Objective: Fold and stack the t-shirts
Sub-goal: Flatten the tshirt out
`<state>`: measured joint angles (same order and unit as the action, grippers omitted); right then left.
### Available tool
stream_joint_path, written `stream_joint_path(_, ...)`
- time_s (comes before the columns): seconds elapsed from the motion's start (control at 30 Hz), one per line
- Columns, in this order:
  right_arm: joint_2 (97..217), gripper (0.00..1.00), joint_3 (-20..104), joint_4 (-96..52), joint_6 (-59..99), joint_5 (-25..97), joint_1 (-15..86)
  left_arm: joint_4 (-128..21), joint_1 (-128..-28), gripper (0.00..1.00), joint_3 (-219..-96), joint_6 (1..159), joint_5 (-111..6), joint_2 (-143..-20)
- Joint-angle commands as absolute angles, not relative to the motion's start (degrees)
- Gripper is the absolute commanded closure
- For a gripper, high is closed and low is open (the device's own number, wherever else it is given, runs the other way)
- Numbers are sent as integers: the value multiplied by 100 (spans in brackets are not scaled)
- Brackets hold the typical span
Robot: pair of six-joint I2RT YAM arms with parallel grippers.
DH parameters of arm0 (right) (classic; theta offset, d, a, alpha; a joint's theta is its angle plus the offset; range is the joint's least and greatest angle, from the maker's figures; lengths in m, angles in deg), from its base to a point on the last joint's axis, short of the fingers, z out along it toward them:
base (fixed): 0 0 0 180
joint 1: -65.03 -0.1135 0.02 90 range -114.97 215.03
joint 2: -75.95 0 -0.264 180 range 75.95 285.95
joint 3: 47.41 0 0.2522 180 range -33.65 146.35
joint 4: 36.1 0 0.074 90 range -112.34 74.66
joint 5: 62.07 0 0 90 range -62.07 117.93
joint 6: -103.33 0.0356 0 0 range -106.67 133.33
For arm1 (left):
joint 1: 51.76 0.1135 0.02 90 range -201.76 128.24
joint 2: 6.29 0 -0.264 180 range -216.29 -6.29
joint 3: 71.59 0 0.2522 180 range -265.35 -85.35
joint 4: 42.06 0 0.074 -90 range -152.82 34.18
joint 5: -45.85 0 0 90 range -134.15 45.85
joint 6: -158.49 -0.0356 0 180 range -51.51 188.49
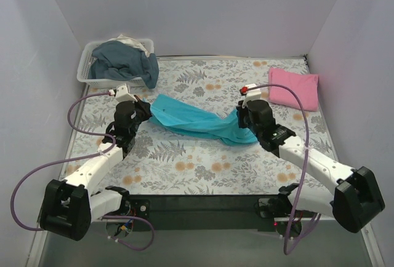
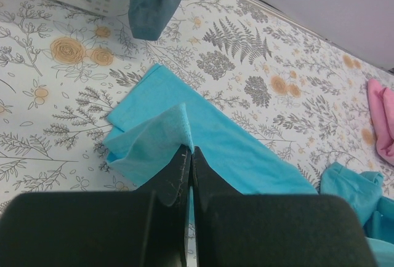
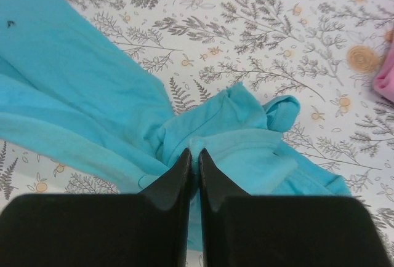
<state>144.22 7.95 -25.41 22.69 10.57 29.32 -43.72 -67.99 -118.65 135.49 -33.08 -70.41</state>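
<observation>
Left gripper (image 2: 189, 151): jaws pressed fully together on a raised edge of the turquoise t-shirt (image 2: 234, 150). A flap of cloth stands up from the fingertips.
Right gripper (image 3: 194, 155): jaws closed to a thin slit, with the tips buried in bunched fabric at the opposite end of the same shirt. The cloth appears pinched between them.
Turquoise t-shirt position: mid-table on the floral table cover (image 1: 184, 168), drawn into a narrow, crumpled diagonal band between the two grippers.
Reason for hold: judged as one grip at each end, so the arms can pull the shirt taut and spread it flat before folding.
Pink t-shirt (image 1: 294, 87): folded, at the far right corner, well apart. It likely serves as the stack base.
White plastic basket (image 1: 86, 73): far left corner. A dark blue-grey garment (image 1: 123, 61) hangs over its rim.
Task status: judged early, as the turquoise shirt is not yet folded.
</observation>
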Motion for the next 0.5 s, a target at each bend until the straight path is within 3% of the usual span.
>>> stream_joint_path(0.0, 13942, 99, 625, -2340, 2194, 833, 2908, -4263, -6775, 100, -11813, 13573, -3431, -6764)
stream_joint_path(0.2, 12879, 99, 589, -2243, 2054, 474, 2917, -4316, -6767, 100, -12024, 13511, -3580, -6466)
stream_joint_path(0.47, 12008, 99, 1951, -1680, 1439, 157, 2847, -4738, -6767, 100, -13103, 13292, -4062, -5903)
